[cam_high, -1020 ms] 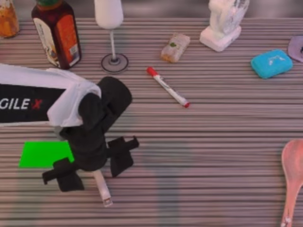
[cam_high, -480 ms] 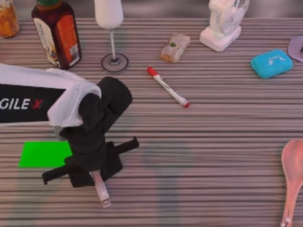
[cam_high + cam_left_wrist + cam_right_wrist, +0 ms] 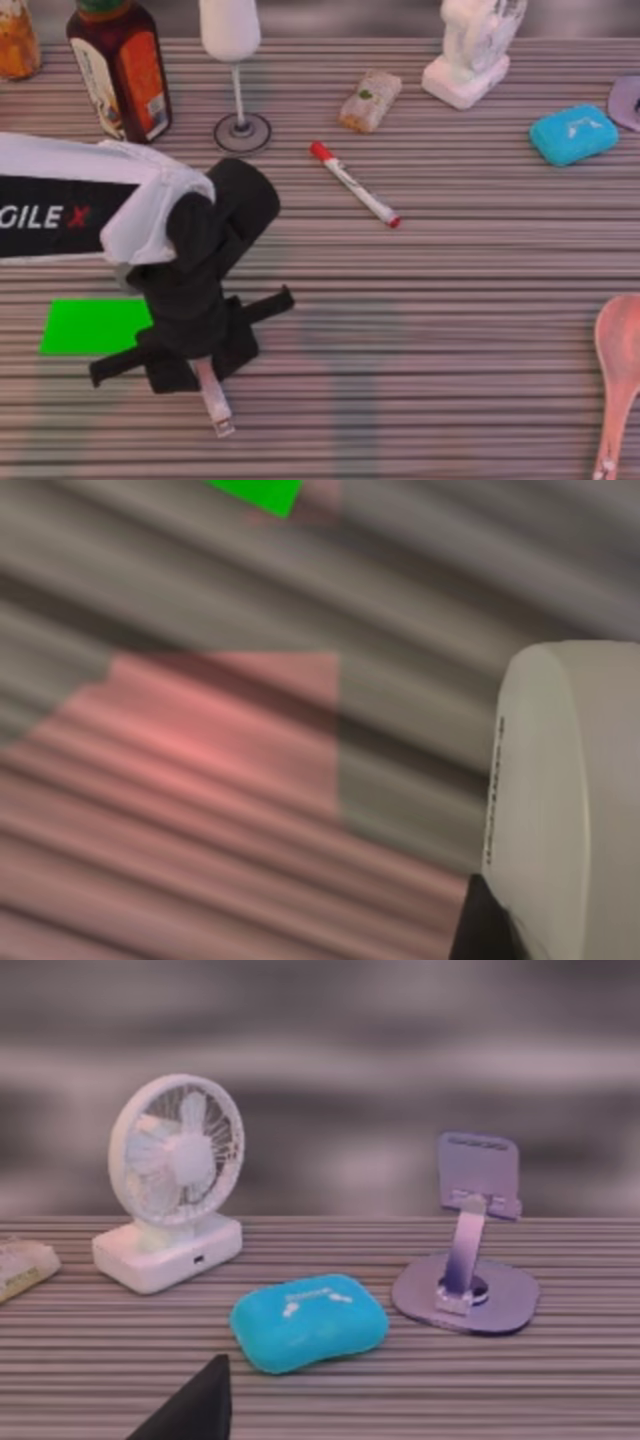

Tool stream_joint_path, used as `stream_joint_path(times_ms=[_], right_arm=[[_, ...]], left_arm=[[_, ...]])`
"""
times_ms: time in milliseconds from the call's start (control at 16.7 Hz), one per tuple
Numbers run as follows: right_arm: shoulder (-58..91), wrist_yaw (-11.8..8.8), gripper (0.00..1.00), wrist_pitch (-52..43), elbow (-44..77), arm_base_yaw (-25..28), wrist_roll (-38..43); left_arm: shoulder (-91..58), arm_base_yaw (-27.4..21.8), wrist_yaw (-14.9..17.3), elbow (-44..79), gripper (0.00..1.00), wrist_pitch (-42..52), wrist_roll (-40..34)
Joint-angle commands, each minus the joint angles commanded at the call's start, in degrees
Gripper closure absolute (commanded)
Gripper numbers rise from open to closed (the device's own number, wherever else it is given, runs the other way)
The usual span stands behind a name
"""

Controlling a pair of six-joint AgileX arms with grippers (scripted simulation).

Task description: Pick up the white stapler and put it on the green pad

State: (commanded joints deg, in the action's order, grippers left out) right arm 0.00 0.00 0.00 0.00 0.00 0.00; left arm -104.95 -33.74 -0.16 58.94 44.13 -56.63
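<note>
Top view: one slim white stapler (image 3: 214, 398) with a grey metal tip lies on the striped grey desk (image 3: 450, 300) near the front edge, left of centre, its tip pointing toward that edge. The left arm's black pincer (image 3: 200, 366) is over its upper end, fingers drawn together and clamped on the white stapler. One flat bright green pad (image 3: 95, 326) lies just beside the pincer on its left, near the desk's left edge, partly covered by the arm.

Along the back edge stand two bottles, an orange-filled jar (image 3: 17, 38) at the corner and a dark sauce bottle with an orange label (image 3: 121, 68), then one clear stemmed wine glass (image 3: 237, 75), one small wrapped beige block (image 3: 370, 100), one white desk fan (image 3: 472, 50), one turquoise rounded soap-like block (image 3: 573, 134) and one lilac phone stand (image 3: 627, 102) at the right edge. One thin white marker with red cap (image 3: 354, 184) lies mid-desk. One pink spoon (image 3: 620, 380) reaches in at the right front corner. The desk's centre and front right are open.

Left wrist view: the stapler's white body fills one side, close up; a corner of the green pad shows farther off on bare desk.

Right wrist view: one fan, one turquoise block and one phone stand, well apart. A dark finger tip shows at the lower edge; I cannot tell how the right pincer stands.
</note>
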Motion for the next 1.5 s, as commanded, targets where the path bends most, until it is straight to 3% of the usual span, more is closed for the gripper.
stream_joint_path(times_ms=[540,960,1200,1500], right_arm=[[0.0,0.0,0.00,0.0,0.0,0.0,0.0],[0.0,0.0,0.00,0.0,0.0,0.0,0.0],[0.0,0.0,0.00,0.0,0.0,0.0,0.0],[0.0,0.0,0.00,0.0,0.0,0.0,0.0]], left_arm=[[7.2,0.8,0.0,13.0,1.00,20.8,-0.4],[7.5,1.2,0.0,13.9,1.00,21.8,-1.1],[6.1,6.8,0.0,15.5,1.00,22.3,-10.0],[4.2,17.7,0.0,17.6,1.00,22.7,-30.5]])
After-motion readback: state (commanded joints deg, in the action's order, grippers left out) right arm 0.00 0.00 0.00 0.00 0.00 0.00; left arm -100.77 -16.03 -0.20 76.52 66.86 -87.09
